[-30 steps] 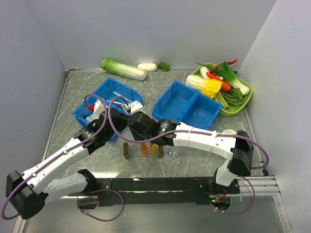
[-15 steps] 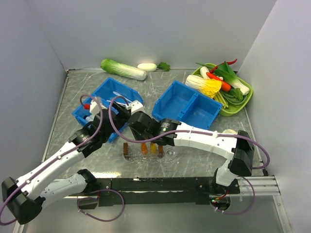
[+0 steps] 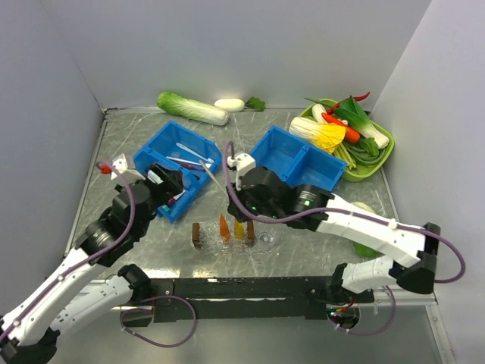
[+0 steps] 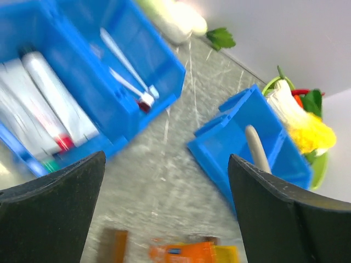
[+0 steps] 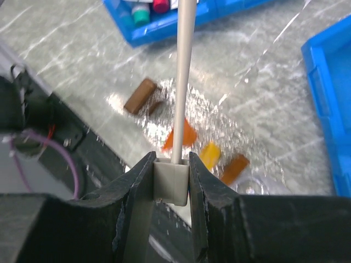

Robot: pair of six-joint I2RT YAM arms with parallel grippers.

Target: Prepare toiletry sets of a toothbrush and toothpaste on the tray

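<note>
The clear tray (image 3: 265, 241) lies at the table's near middle and holds several small coloured pieces (image 3: 224, 228), brown, orange and yellow. My right gripper (image 3: 230, 191) hovers just behind it, shut on the square end of a pale toothbrush (image 3: 214, 177). In the right wrist view the toothbrush (image 5: 182, 66) runs straight out from the gripper (image 5: 171, 175) above the tray (image 5: 258, 183). My left gripper (image 3: 168, 189) stands wide open and empty (image 4: 164, 219) by the left blue bin (image 3: 151, 155), which holds more toothbrushes (image 4: 125, 70) and white toothpaste tubes (image 4: 52, 101).
A two-compartment blue bin (image 3: 295, 163) sits behind the right gripper. A green tray of vegetables (image 3: 383, 155) is at the back right. A cabbage (image 3: 192, 108) and a white radish (image 3: 229, 105) lie along the back wall. Grey walls close in left and right.
My left gripper has opened and pulled back left toward the blue bin. The right gripper, still holding the toothbrush, has shifted right and up.
</note>
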